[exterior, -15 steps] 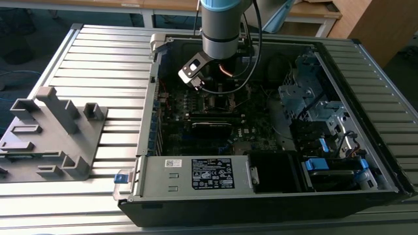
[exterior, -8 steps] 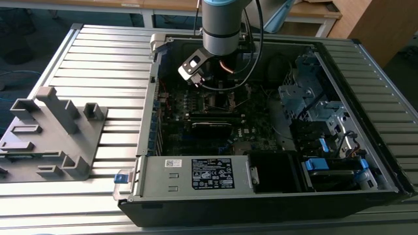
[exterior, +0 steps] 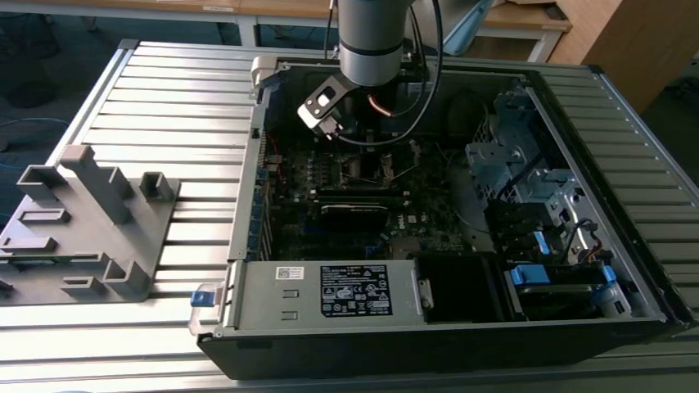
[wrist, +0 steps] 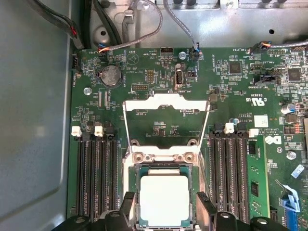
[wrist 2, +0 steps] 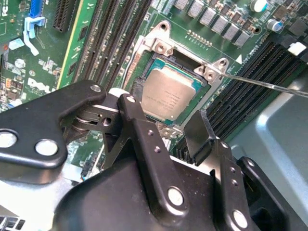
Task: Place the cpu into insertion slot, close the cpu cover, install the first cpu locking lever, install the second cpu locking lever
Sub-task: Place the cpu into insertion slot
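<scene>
Right, I am looking at the slatted table (exterior: 164, 98), which is carrying the open computer case (exterior: 437, 354), with a grey fixture (exterior: 87, 221) sitting well off to the exterior view's left. The arm (exterior: 372, 37) is hanging down into the case. Inside, the case is holding a grey power supply (exterior: 327, 291), a metal drive cage (exterior: 525, 164) and the green motherboard (wrist: 231, 101), which is lying flat below the gripper (wrist: 165, 198). The gripper is hanging partly open and pinching nothing: its two black fingers (wrist: 127, 204) are standing one to each side of the insertion slot (wrist: 166, 157), apart from it as far as I can tell. The cpu (wrist: 164, 197) is lying in that slot, directly between and beneath the fingertips, silver top facing up. The cpu cover (wrist: 166, 102) is standing open, tipped up just beyond the fingertips, with bare board showing through its window. Long black memory slots (wrist: 96, 178) are running along both sides of the fingers, and one green memory stick (wrist: 255, 180) is sitting among those on one side. A thin silver locking lever (wrist 2: 269, 83) is sticking out free from the slot's corner. The gripper's body is cutting off the near edge of the cpu in the first wrist view, so I am not able to tell whether it is fully seated. In the exterior view the arm's wrist is covering the board under it.
</scene>
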### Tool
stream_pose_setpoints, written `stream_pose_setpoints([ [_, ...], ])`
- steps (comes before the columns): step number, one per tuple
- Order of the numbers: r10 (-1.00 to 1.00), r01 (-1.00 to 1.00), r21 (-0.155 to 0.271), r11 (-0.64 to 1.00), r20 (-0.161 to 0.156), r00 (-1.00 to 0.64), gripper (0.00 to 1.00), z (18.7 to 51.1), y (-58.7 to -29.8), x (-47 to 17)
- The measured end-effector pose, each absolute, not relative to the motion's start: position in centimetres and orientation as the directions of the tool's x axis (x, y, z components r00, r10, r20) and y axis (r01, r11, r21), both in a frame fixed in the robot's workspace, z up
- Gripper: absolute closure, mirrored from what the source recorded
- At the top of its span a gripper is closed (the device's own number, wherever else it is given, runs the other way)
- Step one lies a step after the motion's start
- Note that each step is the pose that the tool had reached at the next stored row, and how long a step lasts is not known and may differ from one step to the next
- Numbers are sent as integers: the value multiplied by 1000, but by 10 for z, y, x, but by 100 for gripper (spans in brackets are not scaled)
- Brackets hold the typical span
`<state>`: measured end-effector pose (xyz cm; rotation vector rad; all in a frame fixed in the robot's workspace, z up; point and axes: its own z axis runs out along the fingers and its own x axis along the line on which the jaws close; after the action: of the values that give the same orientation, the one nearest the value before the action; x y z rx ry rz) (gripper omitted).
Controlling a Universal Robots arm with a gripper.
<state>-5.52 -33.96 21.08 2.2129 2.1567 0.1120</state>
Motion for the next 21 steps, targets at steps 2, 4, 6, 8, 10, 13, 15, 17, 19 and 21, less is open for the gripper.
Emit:
stream_pose_setpoints([
  [2,1000,996,86,-26,17,25,39,211,-340,-55],
  [4,1000,996,86,-26,17,25,47,211,-340,-55],
  [6,1000,996,86,-26,17,25,53,211,-340,-55],
  [8,1000,996,86,-26,17,25,59,211,-340,-55],
  [10,1000,996,86,-26,17,25,71,211,-340,-55],
  [13,1000,996,86,-26,17,25,82,211,-340,-55],
  [15,1000,996,86,-26,17,25,82,211,-340,-55],
  [17,1000,996,86,-26,17,25,89,211,-340,-55],
  [19,1000,996,86,-26,17,25,89,211,-340,-55],
  [21,1000,996,86,-26,17,25,89,211,-340,-55],
])
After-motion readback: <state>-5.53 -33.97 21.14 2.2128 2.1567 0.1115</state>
